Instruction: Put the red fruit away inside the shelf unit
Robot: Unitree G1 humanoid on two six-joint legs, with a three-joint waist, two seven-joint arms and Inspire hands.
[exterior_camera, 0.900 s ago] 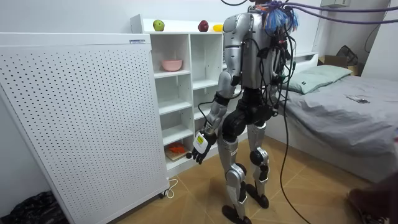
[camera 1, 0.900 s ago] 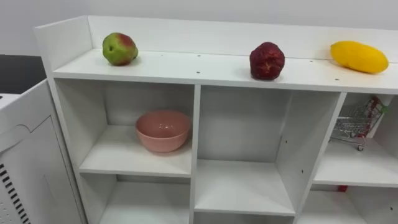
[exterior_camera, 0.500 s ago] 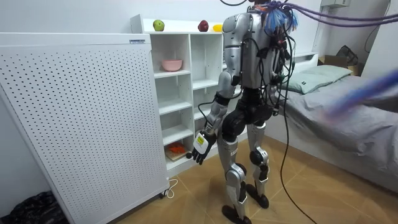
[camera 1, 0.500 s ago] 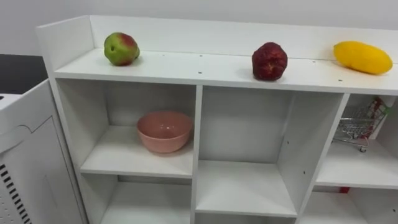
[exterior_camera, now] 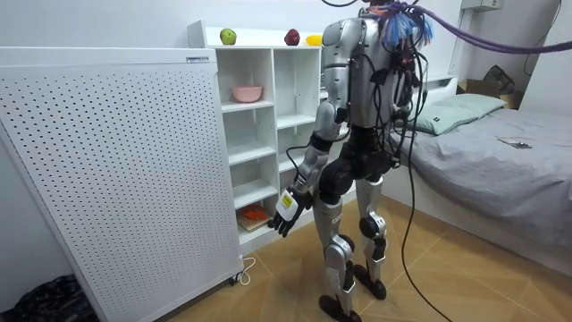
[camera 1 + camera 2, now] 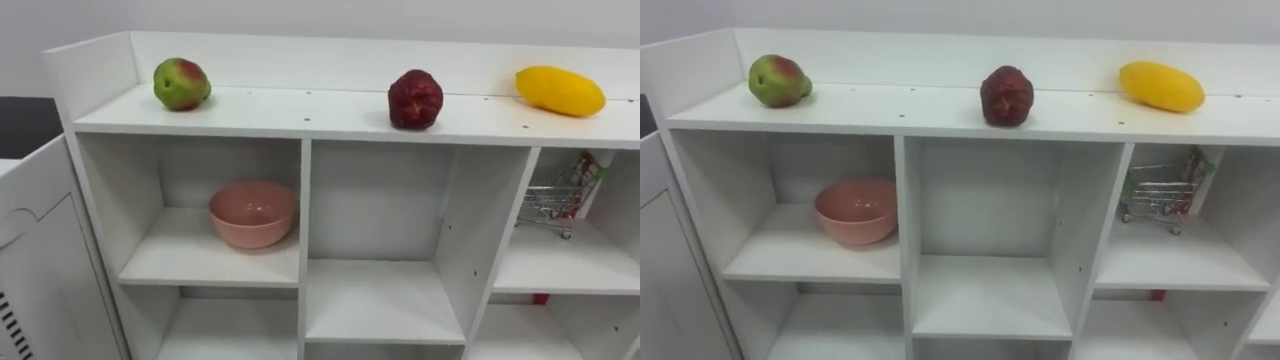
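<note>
In the left eye view we look down on a white closet (image 6: 303, 200) of open compartments. The fruit lies in a row on its top shelf (image 6: 300, 115), each piece well apart from the next. A green and red fruit (image 6: 181, 84) is near the left end wall, a dark red fruit (image 6: 414, 99) is just right of the middle, and a yellow fruit (image 6: 560, 91) lies on its side toward the right. In the upper left compartment a pink bowl (image 6: 252, 213) stands upright on the shelf board. In the upper right compartment stands a small wire shopping cart (image 6: 549, 204). A white panel (image 6: 35, 260) rises beside the closet at the lower left.

The right eye view gives us the same row of fruit. We see the cart more fully here, standing near the back of its compartment.

In the room view the robot stands upright on the wooden floor, close before the closet and turned toward it. The perforated face of the white panel fills the room view's left and a bed (image 5: 500, 152) lies at its right. The three fruits sit on the closet's top, level with the robot's shoulders. The left hand (image 5: 284, 213) hangs low at the robot's side, beside a lower compartment where something orange (image 5: 255, 215) lies. That hand is wide open.
</note>
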